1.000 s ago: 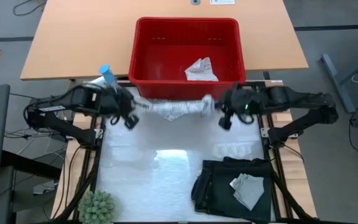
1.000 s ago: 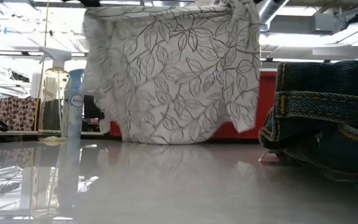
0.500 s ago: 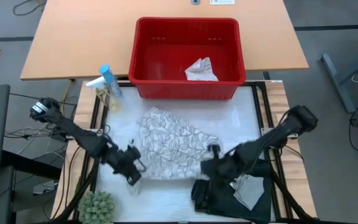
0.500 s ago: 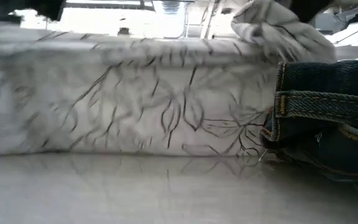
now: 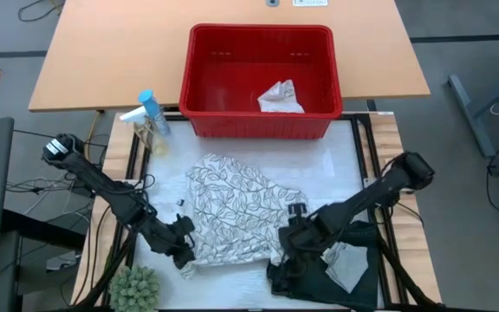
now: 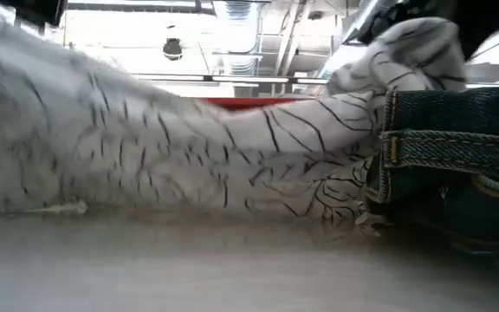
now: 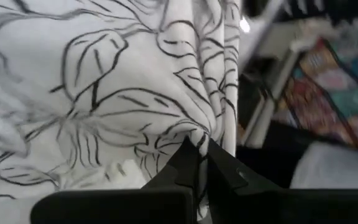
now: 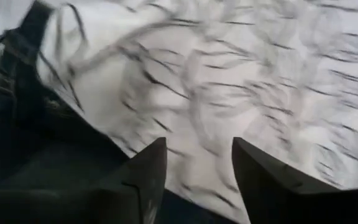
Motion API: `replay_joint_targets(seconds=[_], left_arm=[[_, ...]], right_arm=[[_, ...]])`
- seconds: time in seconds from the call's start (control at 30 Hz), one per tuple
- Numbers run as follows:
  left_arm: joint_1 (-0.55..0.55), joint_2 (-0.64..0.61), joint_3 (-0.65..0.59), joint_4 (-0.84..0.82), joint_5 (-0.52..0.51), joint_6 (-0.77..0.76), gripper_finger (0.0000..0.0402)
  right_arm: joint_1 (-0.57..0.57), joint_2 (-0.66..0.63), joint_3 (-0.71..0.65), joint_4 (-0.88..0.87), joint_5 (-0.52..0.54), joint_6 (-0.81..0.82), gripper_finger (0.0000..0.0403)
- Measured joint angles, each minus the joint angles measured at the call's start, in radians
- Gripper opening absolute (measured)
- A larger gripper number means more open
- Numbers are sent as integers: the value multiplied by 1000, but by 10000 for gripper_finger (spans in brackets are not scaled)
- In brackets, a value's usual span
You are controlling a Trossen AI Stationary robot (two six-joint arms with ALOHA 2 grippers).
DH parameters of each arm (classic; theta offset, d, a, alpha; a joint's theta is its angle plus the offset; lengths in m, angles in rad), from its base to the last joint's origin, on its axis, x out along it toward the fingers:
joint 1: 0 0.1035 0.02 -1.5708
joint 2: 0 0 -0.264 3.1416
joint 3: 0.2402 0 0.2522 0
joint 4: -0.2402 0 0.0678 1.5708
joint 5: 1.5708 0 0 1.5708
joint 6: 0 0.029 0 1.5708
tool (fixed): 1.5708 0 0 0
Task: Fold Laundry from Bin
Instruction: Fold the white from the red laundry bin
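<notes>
The white-grey leaf-patterned cloth (image 5: 236, 208) lies spread on the white mat in front of the red bin (image 5: 199, 78). My left gripper (image 5: 183, 253) is shut on its near left corner. My right gripper (image 5: 291, 236) stands open over its near right corner (image 6: 405, 52), which is bunched up against the folded dark garment (image 5: 306, 264). A small grey cloth (image 5: 346, 265) lies on that garment. A small whitish cloth (image 5: 280, 97) rests on the bin's floor. My left gripper pinches the cloth's near left corner (image 7: 191, 132) between its two shut fingers, and folds of the cloth run together into them. The fingers come slanting down from the table's left. The corner is held up, and the cloth slopes from it down to the mat. Whether my right gripper touches the cloth, I cannot tell.
A spray bottle (image 5: 150, 111) stands left of the bin. A small green plant (image 5: 135, 289) sits at the near left corner. The dark garment (image 6: 453, 165) fills the near right of the mat. The bin's near wall (image 5: 261, 124) bounds the mat's far side.
Both grippers have come from beside the bin toward the table's near edge and down. The leaf-patterned cloth, which hung stretched between them, has been drawn along and laid out on the mat, its far part settling first.
</notes>
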Motion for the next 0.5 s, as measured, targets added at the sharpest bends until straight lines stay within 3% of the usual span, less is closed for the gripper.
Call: replay_joint_targets(seconds=[0.1, 0.23, 0.5], left_arm=[[-10, -1, 23, 0, 79, 48, 0], [-15, -1, 26, -3, 136, 69, 0], [-12, 0, 26, -136, -124, 187, 1]], right_arm=[[-28, -66, 1, -43, 11, 52, 223], [-70, -131, 1, -128, 116, 143, 223], [-179, -111, 1, 15, 149, 136, 222]])
